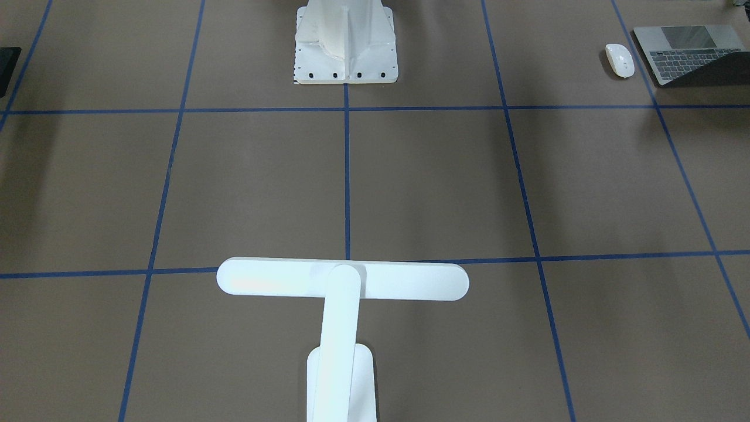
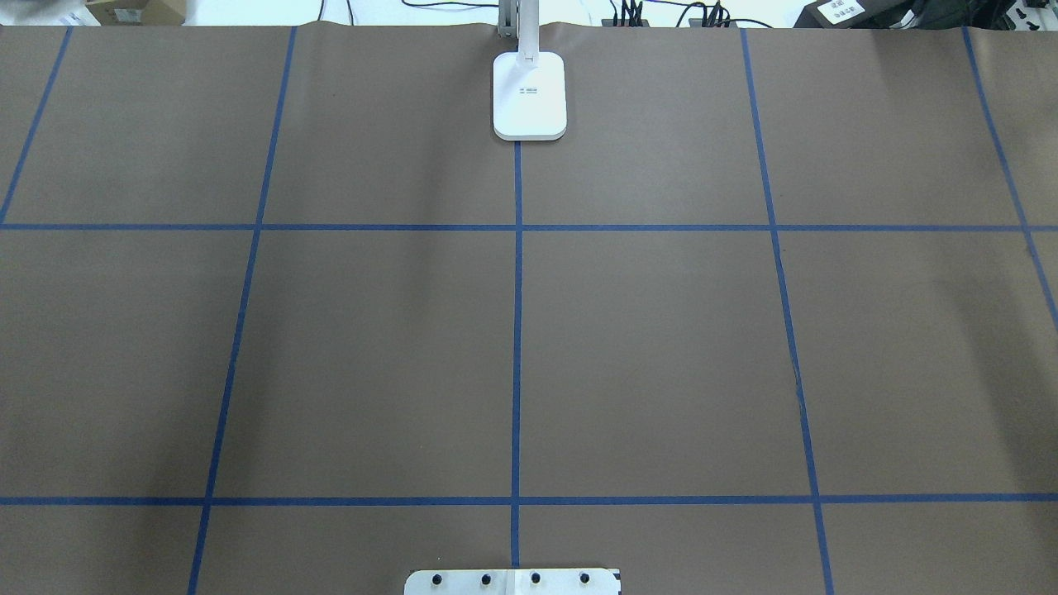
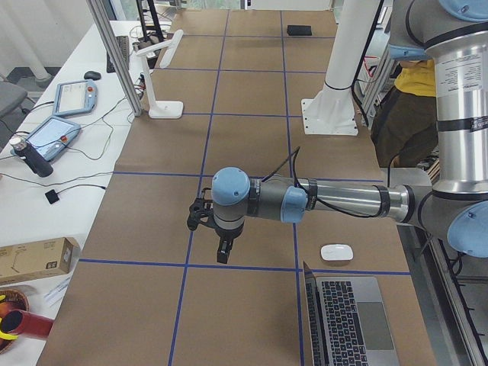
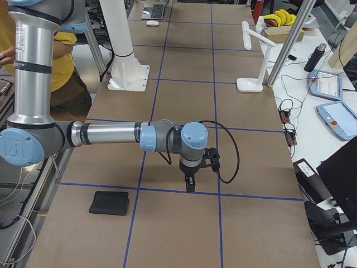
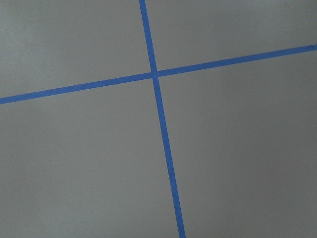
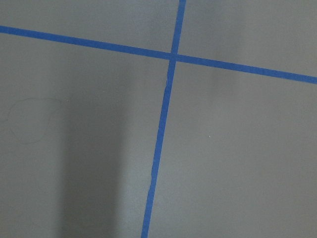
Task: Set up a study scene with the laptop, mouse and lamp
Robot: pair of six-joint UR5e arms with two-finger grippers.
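The white lamp (image 1: pixel 343 280) stands at the table's far middle edge, its base (image 2: pixel 530 95) on the centre tape line; it also shows in the left view (image 3: pixel 165 110) and the right view (image 4: pixel 249 85). The open grey laptop (image 1: pixel 685 55) lies at the near corner on my left side, with the white mouse (image 1: pixel 620 60) beside it towards the centre. In the left view the mouse (image 3: pixel 336 252) is just past the laptop (image 3: pixel 354 320). My left gripper (image 3: pixel 223 258) hovers well above bare table, apart from the mouse. My right gripper (image 4: pixel 191 187) hovers over bare table. I cannot tell whether either is open or shut.
A flat black mat (image 4: pixel 109 202) lies near the table's end on my right side. The white ribbed pedestal (image 1: pixel 345 41) stands at the near middle edge. A person in a yellow shirt (image 4: pixel 67 50) stands behind the robot. Both wrist views show only brown paper with blue tape lines.
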